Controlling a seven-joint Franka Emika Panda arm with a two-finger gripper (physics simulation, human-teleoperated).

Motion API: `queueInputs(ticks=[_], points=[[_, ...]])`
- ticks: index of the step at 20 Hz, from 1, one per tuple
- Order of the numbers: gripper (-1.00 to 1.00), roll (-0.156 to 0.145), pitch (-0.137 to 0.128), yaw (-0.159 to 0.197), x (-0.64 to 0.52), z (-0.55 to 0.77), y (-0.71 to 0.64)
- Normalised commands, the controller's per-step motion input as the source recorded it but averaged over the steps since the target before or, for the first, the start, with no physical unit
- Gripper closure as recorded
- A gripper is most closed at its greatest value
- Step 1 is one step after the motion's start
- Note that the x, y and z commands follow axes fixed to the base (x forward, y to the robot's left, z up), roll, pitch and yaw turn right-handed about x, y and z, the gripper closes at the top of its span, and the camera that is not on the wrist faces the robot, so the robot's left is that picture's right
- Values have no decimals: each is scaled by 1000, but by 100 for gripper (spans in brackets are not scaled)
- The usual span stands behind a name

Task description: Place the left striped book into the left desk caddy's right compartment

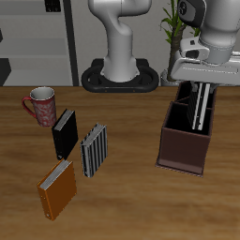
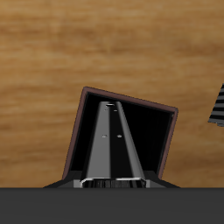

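The book (image 1: 199, 106) is hanging upright inside the caddy (image 1: 181, 150), clamped in the gripper (image 1: 200, 87); another striped book (image 1: 94, 151) sits on the table (image 1: 131, 197).

striped book (image 1: 198, 105) upright in caddy (image 1: 184, 150)

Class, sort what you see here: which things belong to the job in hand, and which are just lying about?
Belong to the job:
left striped book, held upright in the caddy
left desk caddy
gripper

Just lying about:
other striped book
black book
orange book
mug
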Motion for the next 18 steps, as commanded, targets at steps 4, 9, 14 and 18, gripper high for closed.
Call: queueInputs(ticks=[4,9,14,18], points=[[100,-11,22,1,40,-118,-39],[100,8,43,78,89,-319,47],[100,-15,54,34,130,-249,-46],[100,-18,48,11,114,-225,-74]])
